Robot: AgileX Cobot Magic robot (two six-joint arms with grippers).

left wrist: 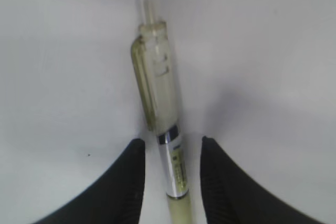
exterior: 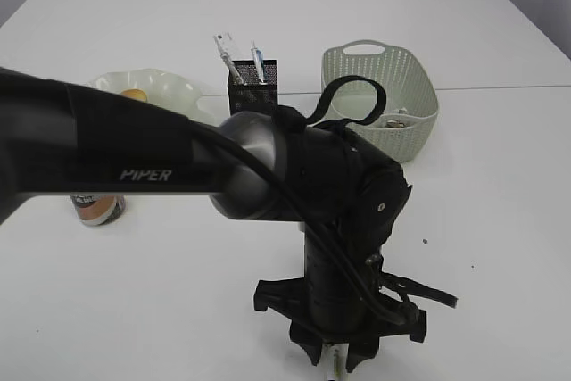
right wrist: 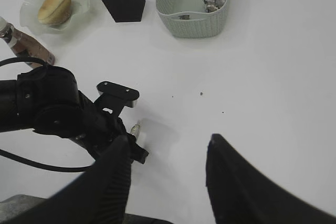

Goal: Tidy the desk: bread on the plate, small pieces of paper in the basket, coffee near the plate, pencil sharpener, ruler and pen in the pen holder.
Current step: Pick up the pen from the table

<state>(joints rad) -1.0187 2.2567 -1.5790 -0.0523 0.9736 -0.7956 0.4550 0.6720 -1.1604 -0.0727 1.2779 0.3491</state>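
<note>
1. We had the left gripper (left wrist: pixel 170 182) down over the pen (left wrist: pixel 165 129), which lay flat on the table (exterior: pixel 500 220), its jaws apart on either side of the barrel and not yet touching it.
2. Our right gripper (right wrist: pixel 168 177) hung empty with its jaws apart.
3. We judged the pen step in hand: next, close, lift, and carry it to the pen holder (exterior: pixel 252 95).

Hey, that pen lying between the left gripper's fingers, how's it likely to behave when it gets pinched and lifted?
The pen looks like a rigid plastic barrel, so it probably won't bend. Its smooth, round body may roll or slip between the left gripper's fingers. The side clip might limit rolling. It's slim, so likely light.
</note>
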